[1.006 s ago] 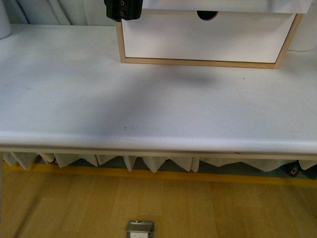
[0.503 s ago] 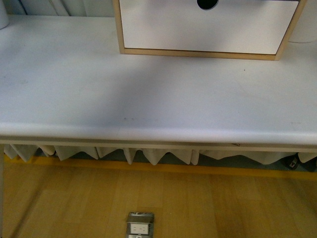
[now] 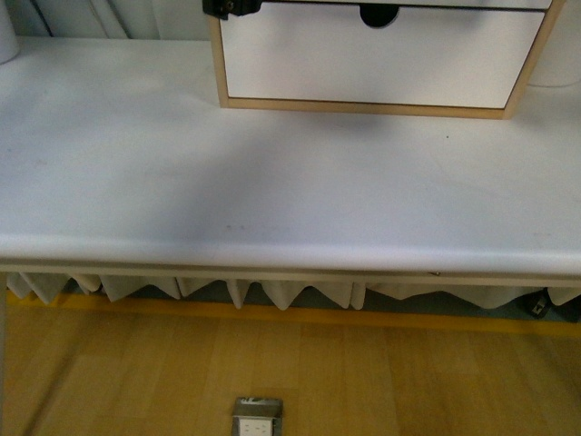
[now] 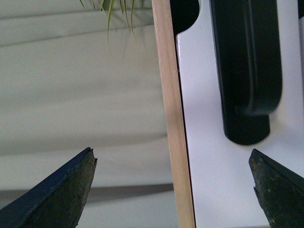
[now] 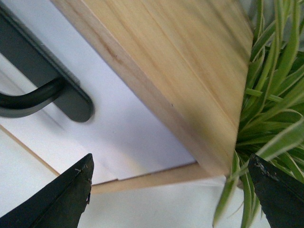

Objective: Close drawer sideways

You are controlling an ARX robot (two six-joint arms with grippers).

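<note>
The drawer [image 4: 223, 180] is at the right of the left wrist view: a white front with a long black oval bar handle [image 4: 247, 61] and a notch [image 4: 185, 14] beside the light wood frame [image 4: 173, 118]. My left gripper [image 4: 173, 190] is open, its fingers straddling the frame edge and the drawer front without touching them. In the right wrist view the same handle [image 5: 47, 80] and white front [image 5: 128, 123] show next to the cabinet's wood side [image 5: 180, 61]. My right gripper [image 5: 173, 192] is open and empty near the cabinet's corner. The handled drawer is above the front view's frame.
The front view shows the white table [image 3: 272, 182] with the cabinet [image 3: 363, 107] at its far edge and the plain notched lower drawer [image 3: 381, 64]. A black part of my left arm [image 3: 231, 7] is at the cabinet's upper left. A green plant [image 5: 270, 95] stands beside the cabinet.
The front view shifted down and back up. The black arm part at the cabinet's upper left left the picture half a second ago and shows again at the top edge.
</note>
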